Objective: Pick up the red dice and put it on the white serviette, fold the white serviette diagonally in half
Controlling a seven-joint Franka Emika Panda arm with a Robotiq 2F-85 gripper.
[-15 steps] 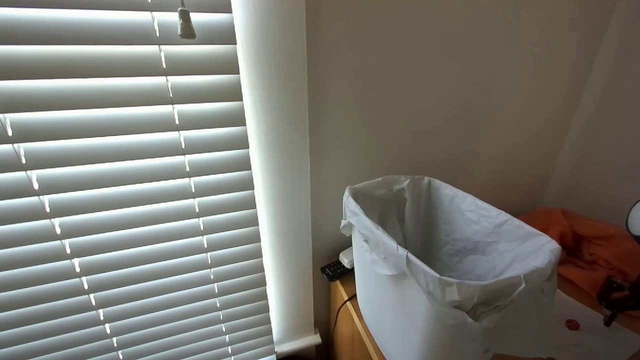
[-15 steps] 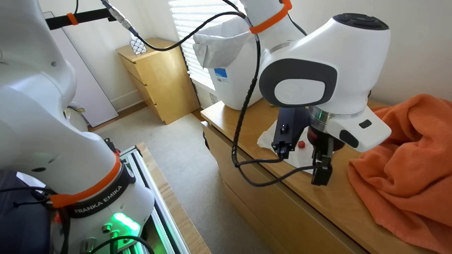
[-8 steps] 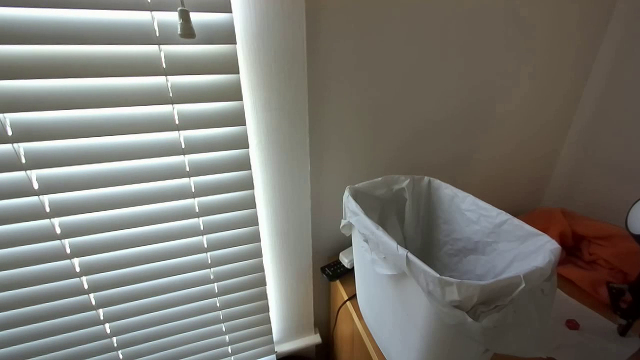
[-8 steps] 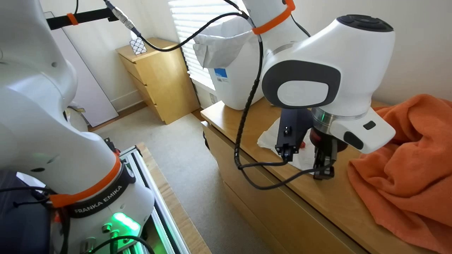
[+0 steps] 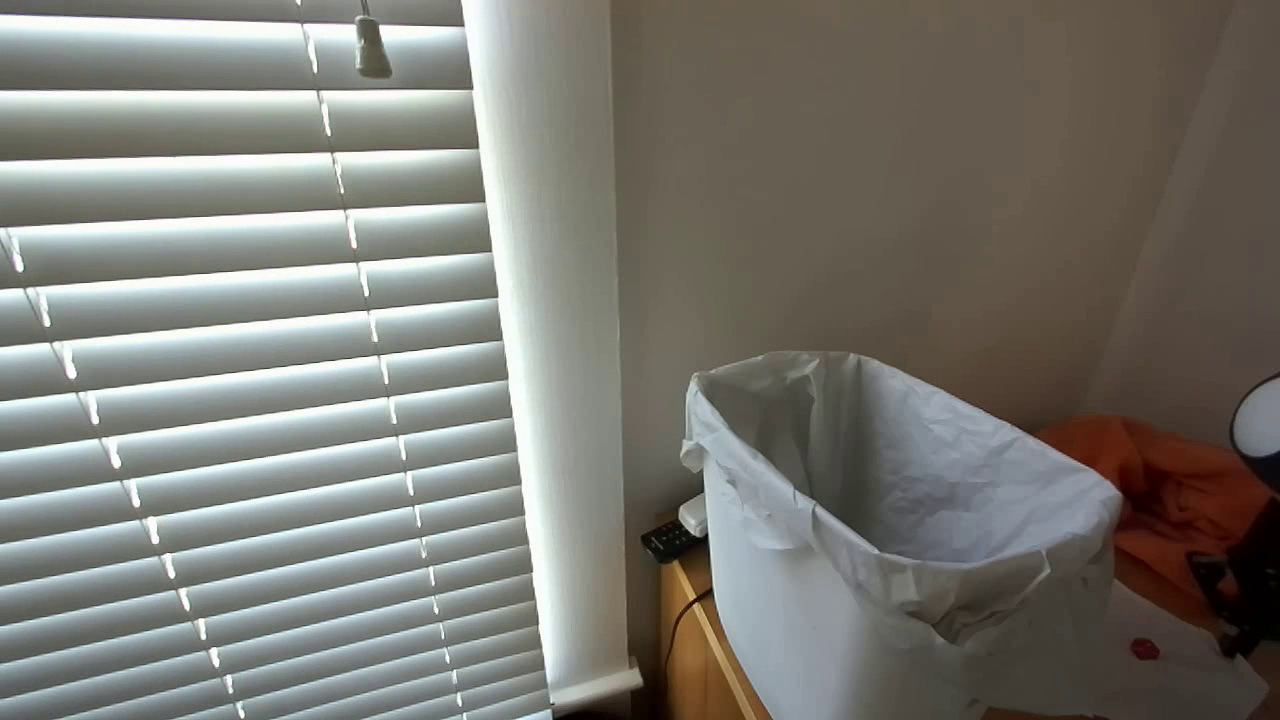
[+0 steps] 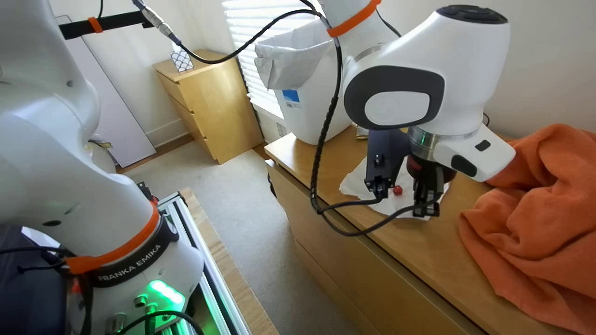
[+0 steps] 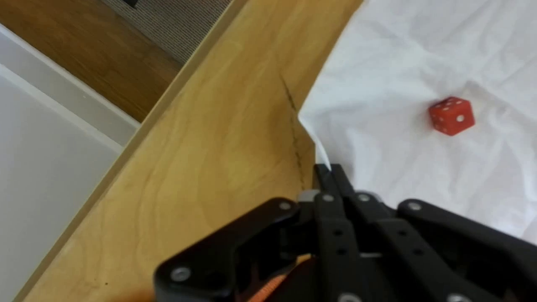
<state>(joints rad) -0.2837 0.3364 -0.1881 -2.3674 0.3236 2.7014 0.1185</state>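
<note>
Tool (image 7: 330, 168) is closed, its tips brought together on an edge of the white serviette (image 7: 402, 159), to one side of the red dice (image 7: 452, 116) and apart from it. The dice lies on the serviette, which is spread over the tabletop (image 7: 209, 159). Against half a second ago, the tool (image 6: 426, 214) in an exterior view has shifted, and more of the serviette shows beyond it, on the side away from the dice. In an exterior view the tool (image 5: 1228, 650) has also drawn nearer to the dice. In both exterior views the dice itself sits where it sat, so the pull has not dragged it. For the task, that reads as the fold getting under way: the placing looks done, the diagonal crease not yet made. Next, I judge, the pinched edge wants carrying up and over the dice to its opposite side. Whether the tips hold a true corner I cannot tell; if not, the fold may come out askew. The serviette looks thin and should bend easily, but too sharp a tug could tip the dice or draw it along, and so small a bite might slip loose before it passes the dice
</note>
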